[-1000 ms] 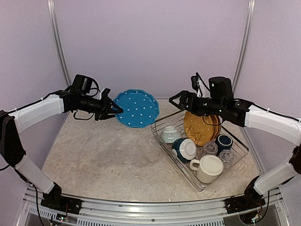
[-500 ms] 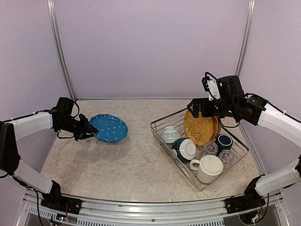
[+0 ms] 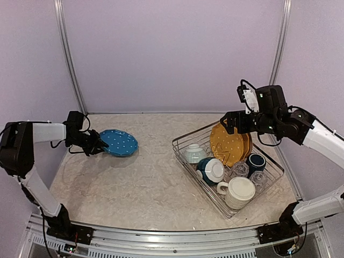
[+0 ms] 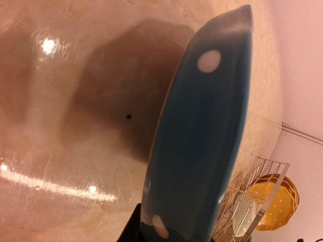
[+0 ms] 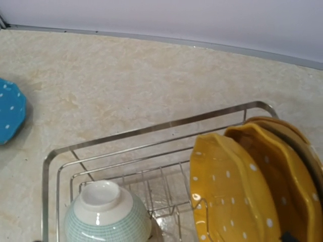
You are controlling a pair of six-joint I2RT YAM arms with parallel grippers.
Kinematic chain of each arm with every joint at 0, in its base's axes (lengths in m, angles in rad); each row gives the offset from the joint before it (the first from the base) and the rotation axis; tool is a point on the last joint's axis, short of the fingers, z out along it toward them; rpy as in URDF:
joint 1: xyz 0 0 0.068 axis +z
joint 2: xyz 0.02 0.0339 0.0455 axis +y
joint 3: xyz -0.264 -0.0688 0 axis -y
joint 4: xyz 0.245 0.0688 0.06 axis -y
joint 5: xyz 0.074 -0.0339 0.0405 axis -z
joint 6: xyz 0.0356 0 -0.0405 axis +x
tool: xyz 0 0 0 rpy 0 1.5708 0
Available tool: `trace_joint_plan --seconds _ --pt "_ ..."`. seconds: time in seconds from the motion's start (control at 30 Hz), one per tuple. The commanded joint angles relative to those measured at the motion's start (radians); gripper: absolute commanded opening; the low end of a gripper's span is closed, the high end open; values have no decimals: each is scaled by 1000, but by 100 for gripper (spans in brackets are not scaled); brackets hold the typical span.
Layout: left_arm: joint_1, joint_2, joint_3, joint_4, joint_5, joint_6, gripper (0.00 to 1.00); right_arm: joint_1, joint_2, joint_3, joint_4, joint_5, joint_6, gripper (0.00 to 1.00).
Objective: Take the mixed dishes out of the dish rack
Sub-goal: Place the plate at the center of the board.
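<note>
One dish is nearly out: my left gripper (image 3: 97, 144), pinched narrowly on the blue dotted plate (image 3: 118, 143), has lowered it from mid-air to the table (image 3: 150, 183), well apart from the dish rack (image 3: 180, 155). My right gripper (image 3: 228, 122) hangs wide open and empty above the racked orange plates (image 3: 228, 144).

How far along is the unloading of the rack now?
Done: no dish released yet. In hand: the left end effector grips the blue dotted plate low over the table; the right end effector hangs open above the orange plates. Left in the dish rack: those plates, pale bowl, dark-blue bowl, glasses, navy mug, cream mug.
</note>
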Motion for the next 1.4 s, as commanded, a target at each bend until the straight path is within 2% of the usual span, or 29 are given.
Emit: trace_joint_plan --seconds 0.0,0.23,0.3,0.53,0.57,0.67,0.73,1.0,1.13,1.23,1.27,1.37 --pt "4 102 182 147 44 -7 0 -3 -32 -19 -47 25 -1 99" --pt "4 269 313 136 -25 15 0 -3 -55 -29 -72 34 15 99" --pt "35 315 340 133 -18 10 0 -4 -52 -21 -87 44 11 99" --pt "44 384 332 123 -34 -14 1 -3 -28 30 -180 94 3 99" --pt "43 390 331 112 -41 -12 4 -3 -30 28 -193 97 4 99" --pt "43 397 321 83 -65 2 23 -2 -52 2 -205 78 6 99" --pt "42 391 305 70 -94 15 41 -3 -67 -20 -197 47 5 99" --pt "40 320 215 86 -160 24 76 -3 -46 -97 -127 -30 -2 98" --pt "37 232 162 71 -184 30 85 -3 -18 -76 -144 2 -38 90" --pt "40 158 136 49 -175 30 91 -3 9 -57 -174 52 -64 89" --pt "40 131 130 34 -173 33 97 -4 23 -52 -178 58 -70 89" --pt "40 22 103 7 -154 36 99 -4 58 -40 -177 81 -74 88"
